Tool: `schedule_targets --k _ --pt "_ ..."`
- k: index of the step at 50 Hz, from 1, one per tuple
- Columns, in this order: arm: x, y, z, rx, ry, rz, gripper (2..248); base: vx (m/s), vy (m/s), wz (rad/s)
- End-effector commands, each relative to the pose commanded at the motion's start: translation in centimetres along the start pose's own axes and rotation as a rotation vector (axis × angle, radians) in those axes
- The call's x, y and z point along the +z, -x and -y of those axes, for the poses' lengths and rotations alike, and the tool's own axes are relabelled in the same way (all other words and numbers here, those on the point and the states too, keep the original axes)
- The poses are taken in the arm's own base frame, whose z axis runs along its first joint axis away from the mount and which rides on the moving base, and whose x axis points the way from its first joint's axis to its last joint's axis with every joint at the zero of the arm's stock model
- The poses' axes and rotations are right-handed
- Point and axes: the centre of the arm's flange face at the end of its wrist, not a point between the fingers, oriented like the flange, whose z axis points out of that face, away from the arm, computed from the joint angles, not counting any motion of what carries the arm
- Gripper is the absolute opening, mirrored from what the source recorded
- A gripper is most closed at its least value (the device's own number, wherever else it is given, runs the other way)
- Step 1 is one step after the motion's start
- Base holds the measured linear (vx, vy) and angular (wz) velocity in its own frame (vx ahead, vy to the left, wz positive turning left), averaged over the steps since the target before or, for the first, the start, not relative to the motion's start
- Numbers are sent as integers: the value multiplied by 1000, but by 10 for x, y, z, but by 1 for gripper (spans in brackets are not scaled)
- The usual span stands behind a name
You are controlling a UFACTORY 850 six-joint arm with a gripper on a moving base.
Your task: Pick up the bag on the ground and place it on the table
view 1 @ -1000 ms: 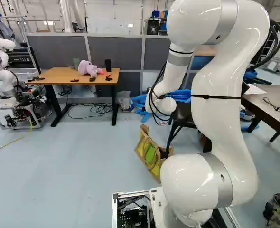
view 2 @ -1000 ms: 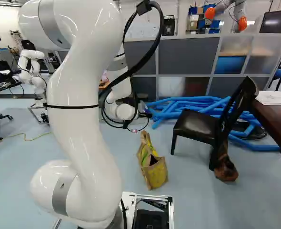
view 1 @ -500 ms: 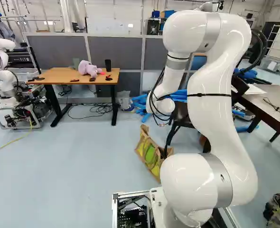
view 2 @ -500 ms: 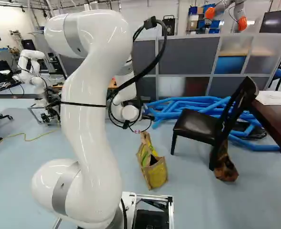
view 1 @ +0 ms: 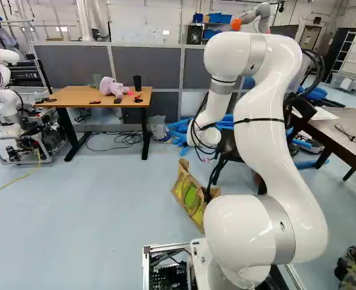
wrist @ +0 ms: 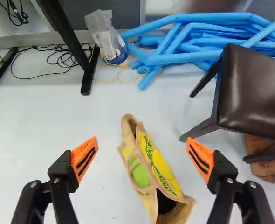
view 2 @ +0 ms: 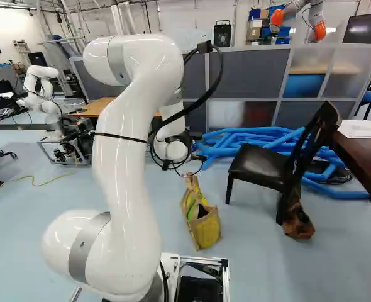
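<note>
Under the wrist in the right base view, the gripper [view 2: 176,165] shows only as a small dark part among cables, above and beyond the bag [view 2: 202,220]. In the wrist view the gripper [wrist: 142,151] stands wide open, orange pads apart, nothing gripped. The tan bag [wrist: 149,161], with yellow and green print, lies lower down on the floor, seen through the gap between the fingers, its dark opening on the near side. The left base view shows the bag [view 1: 189,192] partly behind the arm, and the wooden table [view 1: 75,96] farther off.
A dark chair [view 2: 261,165] stands right of the bag, with a brown bag [view 2: 297,220] by its leg. Blue tubes [view 2: 236,143] lie behind. A purple plush toy [view 1: 111,87] and a black cup sit on the table. Another robot [view 1: 6,90] stands left of it.
My arm has swung to the left in the left base view and to the right in the right base view, its upper joint coming lower. The bag and the base have stayed put.
</note>
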Motion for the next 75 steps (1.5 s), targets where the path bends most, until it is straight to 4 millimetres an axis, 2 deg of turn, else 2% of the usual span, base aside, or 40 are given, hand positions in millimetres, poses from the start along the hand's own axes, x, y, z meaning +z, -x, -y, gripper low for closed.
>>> schedule_targets --k 75 --pt "121 50 -16 -78 -47 255 247 0 0 0"
